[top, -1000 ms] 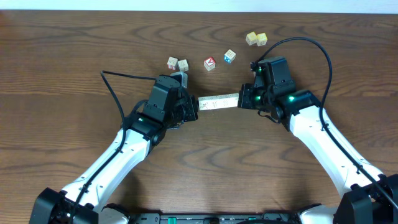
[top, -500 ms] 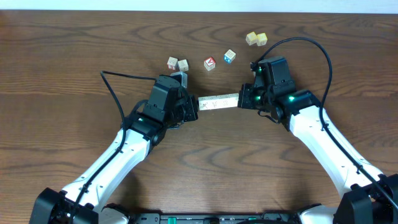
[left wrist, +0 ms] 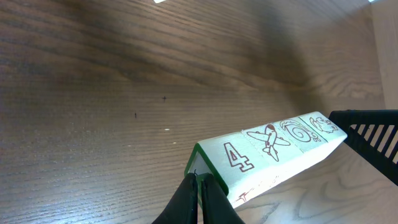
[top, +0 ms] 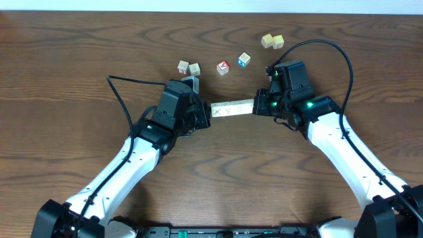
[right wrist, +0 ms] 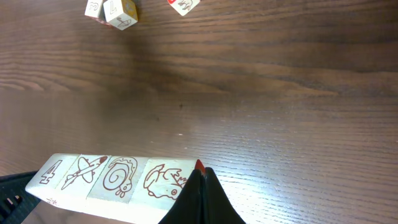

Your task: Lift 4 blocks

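Left gripper [top: 206, 114] and right gripper [top: 258, 106], both closed, squeeze the row of four blocks [top: 232, 108] between their tips; the row seems raised off the worktop [top: 66, 66], so lifting looks nearly done, only holding remains

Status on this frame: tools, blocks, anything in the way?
Both tools shut: left tool and right tool press the ends of the four-block row. Row looks clear of the table. Beyond it, loose cubes lie apart.
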Controlling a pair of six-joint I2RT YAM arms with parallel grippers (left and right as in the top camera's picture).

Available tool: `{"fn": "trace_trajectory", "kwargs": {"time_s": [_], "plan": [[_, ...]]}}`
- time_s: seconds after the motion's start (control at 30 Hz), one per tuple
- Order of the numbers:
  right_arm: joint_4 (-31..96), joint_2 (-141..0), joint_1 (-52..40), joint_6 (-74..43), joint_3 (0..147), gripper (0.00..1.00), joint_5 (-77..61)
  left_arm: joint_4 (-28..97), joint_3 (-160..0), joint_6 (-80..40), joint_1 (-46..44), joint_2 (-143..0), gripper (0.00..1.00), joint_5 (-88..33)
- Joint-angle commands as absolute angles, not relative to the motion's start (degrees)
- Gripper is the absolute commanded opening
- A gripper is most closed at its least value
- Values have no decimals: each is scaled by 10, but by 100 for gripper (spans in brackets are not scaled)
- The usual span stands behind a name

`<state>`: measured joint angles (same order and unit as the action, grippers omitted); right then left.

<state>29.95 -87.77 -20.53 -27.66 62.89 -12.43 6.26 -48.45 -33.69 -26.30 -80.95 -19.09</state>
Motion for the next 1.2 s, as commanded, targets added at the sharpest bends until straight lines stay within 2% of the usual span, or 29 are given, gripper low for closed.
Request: {"fn": "trace_trajectory", "kwargs": {"time_s": [0.0, 1.17], "plan": [[294, -882, -256, -287, 632, 1, -273, 43, -496, -344, -289, -810, 7, -274], [294, -903, -256, -287, 631, 1, -274, 43, -496, -346, -289, -831, 7, -274]]}}
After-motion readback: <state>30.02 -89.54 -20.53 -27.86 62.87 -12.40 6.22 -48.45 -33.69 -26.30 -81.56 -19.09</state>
